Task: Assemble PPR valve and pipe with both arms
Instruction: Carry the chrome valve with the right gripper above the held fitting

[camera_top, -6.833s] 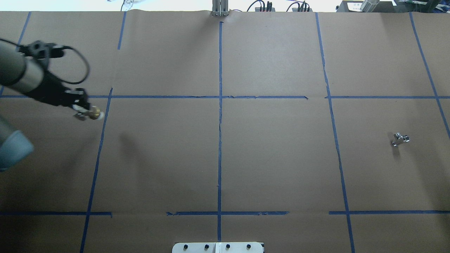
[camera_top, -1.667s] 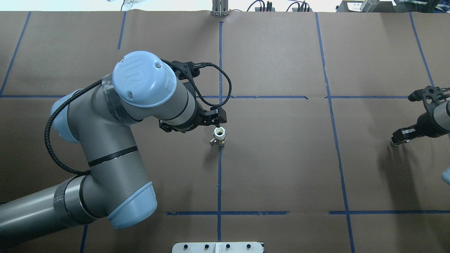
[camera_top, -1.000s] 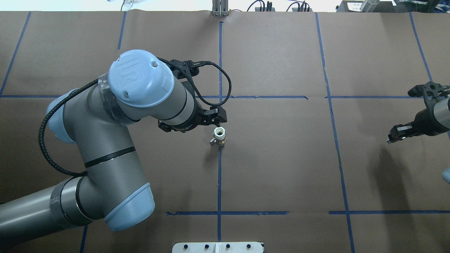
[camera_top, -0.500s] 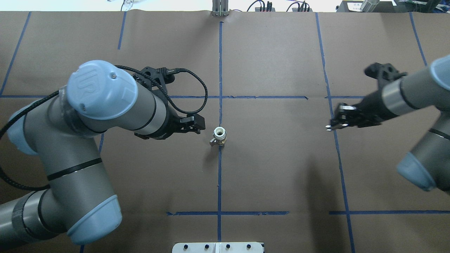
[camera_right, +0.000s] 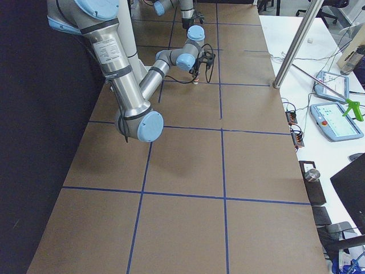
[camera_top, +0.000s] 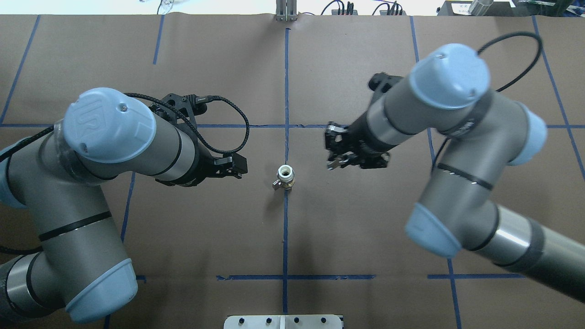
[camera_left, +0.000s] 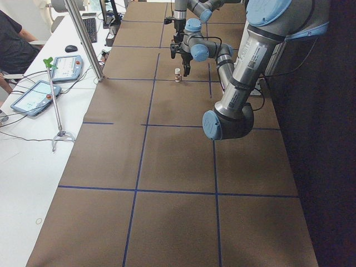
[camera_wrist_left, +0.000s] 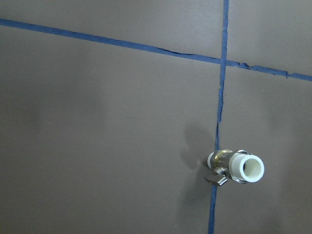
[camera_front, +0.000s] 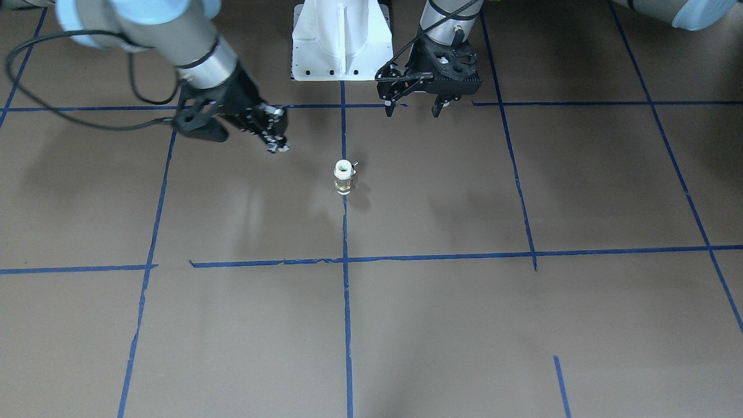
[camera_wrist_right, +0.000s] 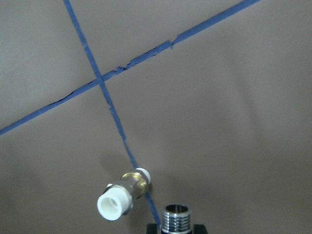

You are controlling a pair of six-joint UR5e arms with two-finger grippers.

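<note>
The PPR valve (camera_top: 285, 177), white-ended with a brass body, stands upright on the blue centre tape line, free of both grippers. It also shows in the front view (camera_front: 343, 176), the left wrist view (camera_wrist_left: 236, 166) and the right wrist view (camera_wrist_right: 122, 195). My left gripper (camera_top: 240, 167) is open and empty, a short way to the left of the valve; its jaws show spread in the front view (camera_front: 412, 110). My right gripper (camera_top: 331, 156) is shut on a chrome threaded fitting (camera_wrist_right: 175, 217), held above the table to the right of the valve.
Brown paper with a blue tape grid (camera_top: 285, 228) covers the table. The white pedestal base (camera_front: 341, 43) stands at the robot's edge. An aluminium post (camera_top: 285, 11) and cables sit at the far edge. A side bench with tablets (camera_left: 33, 94) lies beyond.
My right arm has swung left from the table's right side to beside the valve, carrying the chrome fitting. My left gripper has drawn back leftward from the standing valve.
</note>
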